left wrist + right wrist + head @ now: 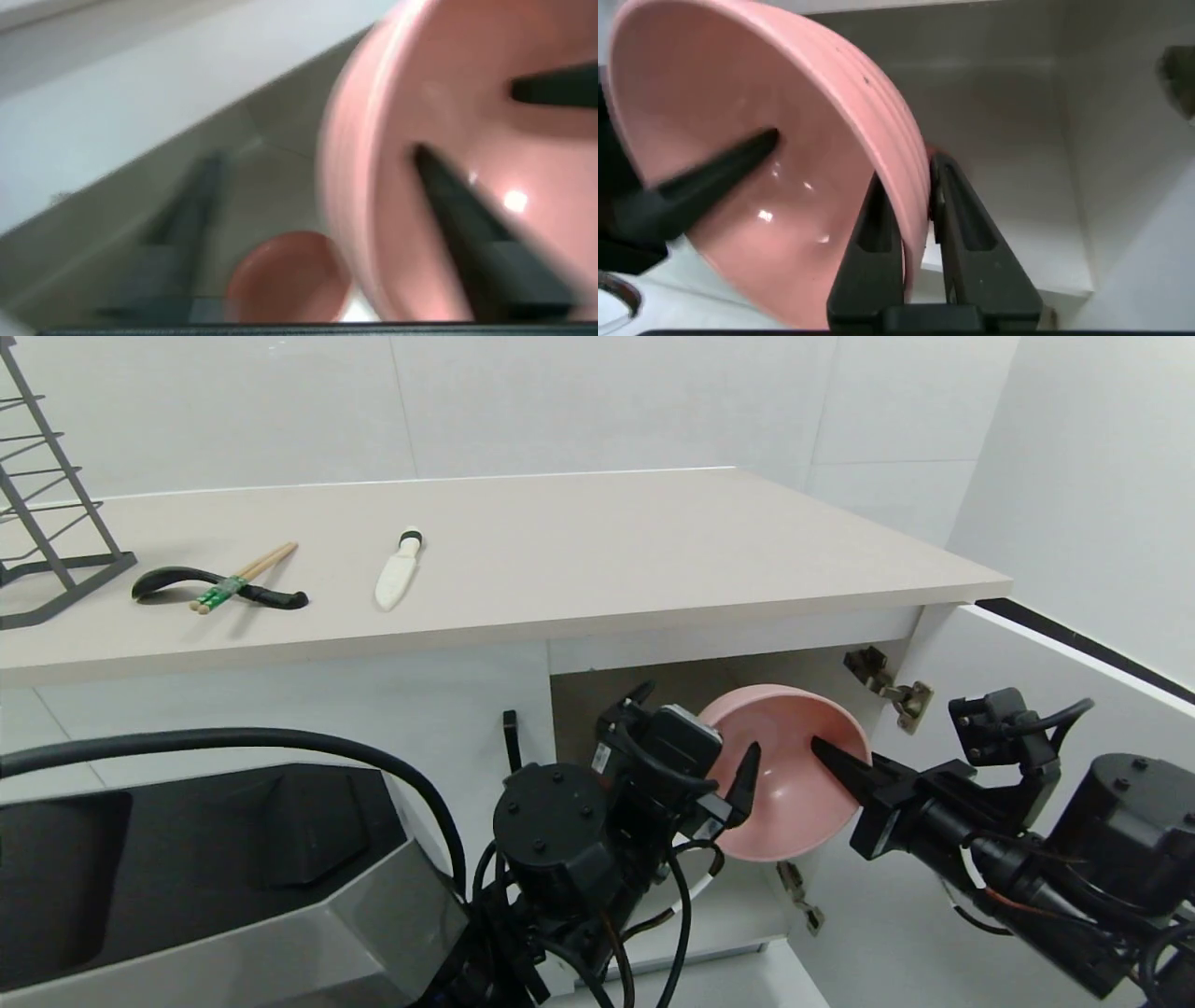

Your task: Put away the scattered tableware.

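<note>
A pink bowl hangs tilted on its side in front of the open cupboard under the counter. My right gripper is shut on its rim, one finger inside and one outside, as the right wrist view shows. My left gripper stands open astride the opposite rim, one finger inside the bowl and not clamping it. A second pink bowl sits on the cupboard floor. On the counter lie a black spoon, chopsticks and a white knife.
A grey wire dish rack stands at the counter's far left. The cupboard door is swung open on the right, its hinge close to the bowl. The cupboard's left panel is closed.
</note>
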